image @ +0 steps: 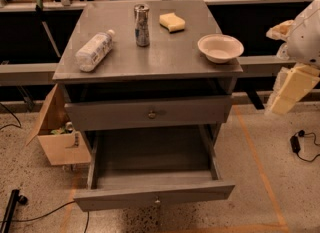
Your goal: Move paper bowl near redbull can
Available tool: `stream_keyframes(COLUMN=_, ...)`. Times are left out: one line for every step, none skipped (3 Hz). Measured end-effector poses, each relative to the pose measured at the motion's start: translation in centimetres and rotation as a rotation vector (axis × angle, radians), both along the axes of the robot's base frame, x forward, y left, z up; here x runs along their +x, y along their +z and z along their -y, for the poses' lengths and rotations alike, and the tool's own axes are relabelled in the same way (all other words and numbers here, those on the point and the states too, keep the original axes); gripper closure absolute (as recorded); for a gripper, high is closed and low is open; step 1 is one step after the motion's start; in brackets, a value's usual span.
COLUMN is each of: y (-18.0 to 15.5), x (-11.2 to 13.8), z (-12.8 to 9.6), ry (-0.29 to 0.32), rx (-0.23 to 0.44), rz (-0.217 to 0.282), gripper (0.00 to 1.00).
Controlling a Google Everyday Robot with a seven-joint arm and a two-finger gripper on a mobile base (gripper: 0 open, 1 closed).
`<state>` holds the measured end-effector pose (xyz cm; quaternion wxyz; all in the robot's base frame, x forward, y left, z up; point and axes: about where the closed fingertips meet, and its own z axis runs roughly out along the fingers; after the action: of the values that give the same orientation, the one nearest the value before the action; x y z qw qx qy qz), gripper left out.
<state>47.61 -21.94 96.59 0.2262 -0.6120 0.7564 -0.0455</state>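
Paper bowl (220,48) upright near front right corner of grey cabinet top (165,59); round, shallow, off-white, wide rim. Redbull can (142,25) upright toward back centre, slim, silver-blue, well apart from bowl. Yellow sponge (172,22) just right of can, not touching. Clear plastic bottle (94,50) on its side at left, white cap pointing back. Lower drawer (155,194) pulled open; upper drawer (150,113) shut, small round knob. Open cardboard box (57,142) on floor at left, contents unclear. Speckled floor (260,177) with orange tape lines. Gripper (292,87) at far right, off the cabinet, above top level; open or closed, cannot tell.
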Motion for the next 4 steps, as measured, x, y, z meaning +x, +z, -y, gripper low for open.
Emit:
stream_keyframes(y=-0.9, x=6.1, z=0.9, ry=0.077, rx=0.143, rz=0.150, gripper=0.00)
stream_keyframes(y=-0.2, x=13.5, z=1.6, ry=0.163, rx=0.212, rz=0.366, gripper=0.00)
stream_keyframes(y=-0.8, x=20.0, z=2.7, ry=0.236, rx=0.136, rz=0.528, gripper=0.00)
stream_keyframes(y=-4.0, x=26.0, z=3.9, ry=0.232, rx=-0.004, rz=0.596, gripper=0.00)
